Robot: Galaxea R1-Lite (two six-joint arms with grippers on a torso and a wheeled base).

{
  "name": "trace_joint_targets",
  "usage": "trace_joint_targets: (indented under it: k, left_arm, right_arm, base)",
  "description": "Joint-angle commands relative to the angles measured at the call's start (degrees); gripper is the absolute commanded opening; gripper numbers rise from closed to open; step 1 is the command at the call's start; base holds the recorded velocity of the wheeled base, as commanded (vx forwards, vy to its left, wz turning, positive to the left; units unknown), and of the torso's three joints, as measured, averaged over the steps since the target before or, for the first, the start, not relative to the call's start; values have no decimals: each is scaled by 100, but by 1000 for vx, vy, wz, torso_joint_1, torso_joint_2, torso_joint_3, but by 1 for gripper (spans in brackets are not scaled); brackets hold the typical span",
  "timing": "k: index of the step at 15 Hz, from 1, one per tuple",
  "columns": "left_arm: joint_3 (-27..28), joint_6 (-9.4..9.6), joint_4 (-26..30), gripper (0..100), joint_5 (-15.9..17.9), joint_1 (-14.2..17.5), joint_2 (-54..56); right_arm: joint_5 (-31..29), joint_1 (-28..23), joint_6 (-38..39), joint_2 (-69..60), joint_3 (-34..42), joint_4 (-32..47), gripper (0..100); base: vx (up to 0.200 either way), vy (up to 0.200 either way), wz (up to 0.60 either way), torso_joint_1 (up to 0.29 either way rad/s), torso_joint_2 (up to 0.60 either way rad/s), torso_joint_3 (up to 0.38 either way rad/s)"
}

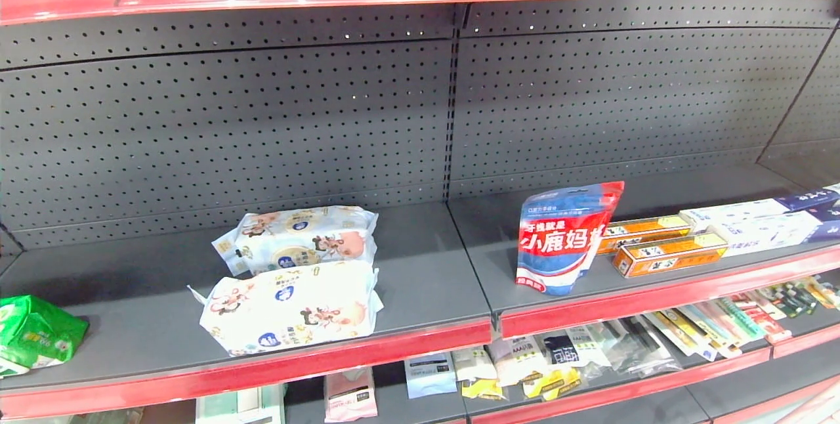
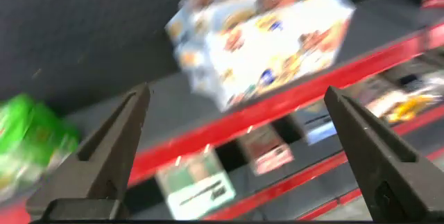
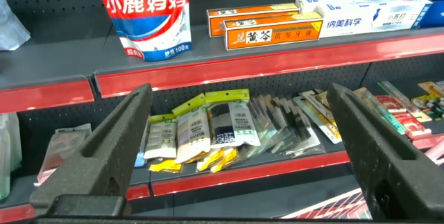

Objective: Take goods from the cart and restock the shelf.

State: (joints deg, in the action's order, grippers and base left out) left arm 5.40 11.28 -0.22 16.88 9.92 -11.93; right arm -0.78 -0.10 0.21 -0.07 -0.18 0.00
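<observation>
The left gripper (image 2: 236, 91) and the right gripper (image 3: 239, 89), fingers wide and empty, could bump the standing blue pouch (image 1: 566, 237) and knock it off the shelf (image 1: 426, 266).

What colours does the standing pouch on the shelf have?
The pouch is blue with a red band, white lettering and a white swoosh, best seen in the head view.
</observation>
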Motion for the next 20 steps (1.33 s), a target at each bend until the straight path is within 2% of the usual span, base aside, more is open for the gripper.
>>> trace_joint_targets:
  k: [1,4,5,6,7,9,10,11,12,13,14,15,16,17,18,19,20]
  left_arm:
    - [-74,-64,330,100,-476,-8,640]
    - [-294,-222,303,100,-493,-8,649]
    - [-338,-591,154,100,-528,-8,649]
    - [-417,-750,66,100,-704,-8,649]
    - [-443,-890,-75,100,-1056,-8,649]
    - [-540,-1031,-294,100,-1636,-8,649]
    - [-540,-1101,-294,100,-1680,-8,640]
    - [-540,-1092,-294,100,-1680,-8,640]
    - [-540,-978,-338,100,-1688,-8,649]
    - [-540,-1040,-356,100,-1715,-8,640]
    - [-540,-1356,-330,100,-1653,-8,640]
    - [-540,-1462,-338,100,-1398,-17,640]
    - [-540,-1295,-338,100,-941,-78,649]
    - [-540,-715,-286,100,-546,-87,649]
    - [-531,-609,-233,100,-476,-87,640]
    - [-522,-732,-215,100,-493,-105,587]
    - [-522,-1057,-242,100,-449,-166,561]
  right_arm:
    - [-1,1,-3,7,1,0,100]
    - [-1,1,6,7,1,0,100]
    - [-1,1,6,7,1,0,100]
    - [-1,1,-3,7,1,0,100]
    - [-1,1,-3,7,1,0,100]
    - [-1,1,-3,7,1,0,100]
    - [8,1,-12,7,1,0,100]
    - [8,1,-12,7,1,0,100]
    - [8,1,-21,7,1,0,100]
    - [8,1,-21,7,1,0,100]
    - [8,1,-21,7,1,9,100]
    - [16,1,-12,7,1,0,100]
    - [16,1,-12,7,1,0,100]
    - [16,1,-21,7,1,0,100]
    - [16,1,-21,7,1,9,100]
    - [16,1,-21,7,1,0,100]
    - [16,1,-21,7,1,9,100]
  base:
    - [0,0,0,0,0,0]
    - [0,0,0,0,0,0]
    - [0,0,0,0,0,0]
    - [0,0,0,0,0,0]
    - [0,0,0,0,0,0]
    - [0,0,0,0,0,0]
    - [0,0,0,0,0,0]
    - [0,0,0,0,0,0]
    - [0,0,0,0,0,0]
    - [0,0,0,0,0,0]
    - [0,0,0,0,0,0]
    - [0,0,0,0,0,0]
    - [0,0,0,0,0,0]
    - [0,0,0,0,0,0]
    - [0,0,0,0,0,0]
    - [0,0,0,0,0,0]
    - [0,0,0,0,0,0]
